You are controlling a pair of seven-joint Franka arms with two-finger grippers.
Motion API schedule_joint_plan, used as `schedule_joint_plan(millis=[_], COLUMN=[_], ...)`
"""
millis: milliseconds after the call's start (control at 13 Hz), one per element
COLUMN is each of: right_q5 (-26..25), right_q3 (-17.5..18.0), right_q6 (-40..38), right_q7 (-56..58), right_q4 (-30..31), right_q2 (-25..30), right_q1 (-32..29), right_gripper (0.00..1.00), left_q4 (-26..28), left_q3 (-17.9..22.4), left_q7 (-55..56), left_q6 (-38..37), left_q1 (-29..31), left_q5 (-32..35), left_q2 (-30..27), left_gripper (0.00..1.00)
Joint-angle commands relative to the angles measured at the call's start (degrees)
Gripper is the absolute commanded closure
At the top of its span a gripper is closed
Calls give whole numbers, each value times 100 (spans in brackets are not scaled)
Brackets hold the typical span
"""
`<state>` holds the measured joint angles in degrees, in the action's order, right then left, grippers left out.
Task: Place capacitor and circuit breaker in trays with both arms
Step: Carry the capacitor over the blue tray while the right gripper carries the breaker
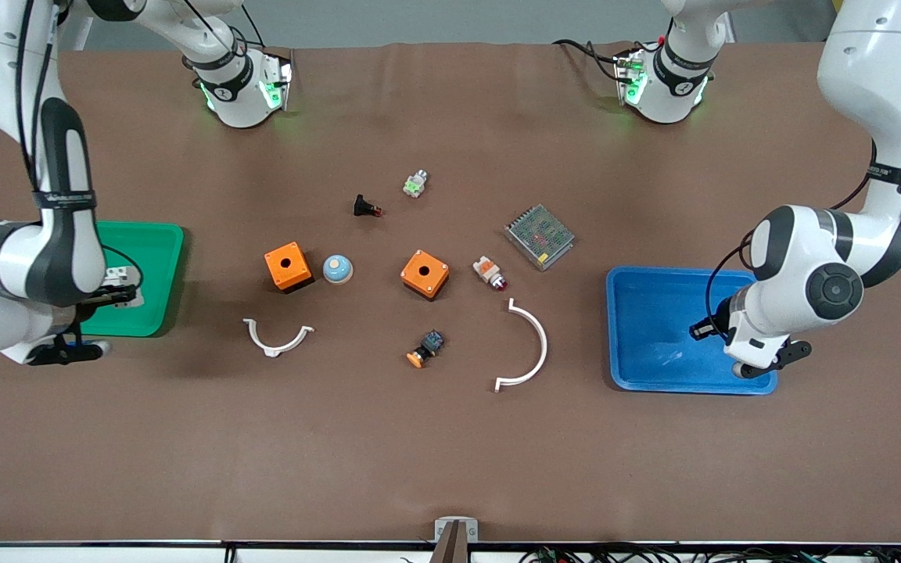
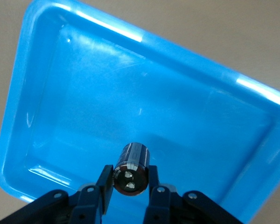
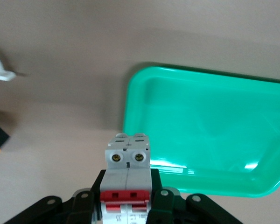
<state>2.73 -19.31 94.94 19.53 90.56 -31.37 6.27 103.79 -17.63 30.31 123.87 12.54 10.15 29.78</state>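
Left gripper [image 2: 130, 186] over blue tray [image 2: 60, 84], jaws clamped on capacitor [image 2: 131, 170]. Right gripper [image 3: 128, 200] over green tray [image 3: 200, 130], jaws clamped on circuit breaker [image 3: 127, 172].

The blue tray [image 1: 654, 328] has a bare floor under the left gripper [image 2: 129, 186], which grips the capacitor [image 2: 132, 168] above it. The green tray [image 1: 149, 274] lies open beneath the right gripper [image 3: 127, 198] clamping the circuit breaker [image 3: 127, 175]. The nearest clutter, a white curved bracket [image 1: 278, 336] and an orange box [image 1: 288, 266], lies well apart toward the table's middle.
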Motion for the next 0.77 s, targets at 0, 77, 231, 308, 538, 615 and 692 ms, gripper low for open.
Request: schedule_joint_plan(millis=[0,77,231,308,538,615,692], right_q5=[-115,-115,-150,-220,-308,-308,-308], right_q3=[94,94,68,67,67,67,67], right_q6=[802,1251,1807,2026,2546,2817,3098], right_q7=[497,603,754,754,894,912,912], right_q4=[986,1381,2024,2175,2412,2570,2694], right_q2=[446,569,859,904,878,895,895], right_q1=[-292,-319,-354,-363,-582,-600,-618], right_gripper=[89,89,89,89,89,89,89], left_q4=[10,10,1,-16,-261,-367,-394], left_q3=[-65,-65,-56,-56,-82,-91,-91], left_q7=[-218,-253,-315,-315,-525,-596,-718], left_q6=[41,32,32,32,-3,-21,-82], left_q1=[153,153,153,144,91,91,82], left_q5=[93,101,101,101,101,101,101], left_q2=[168,203,238,221,-68,-243,-497], left_gripper=[85,71,34,10,0,0,0])
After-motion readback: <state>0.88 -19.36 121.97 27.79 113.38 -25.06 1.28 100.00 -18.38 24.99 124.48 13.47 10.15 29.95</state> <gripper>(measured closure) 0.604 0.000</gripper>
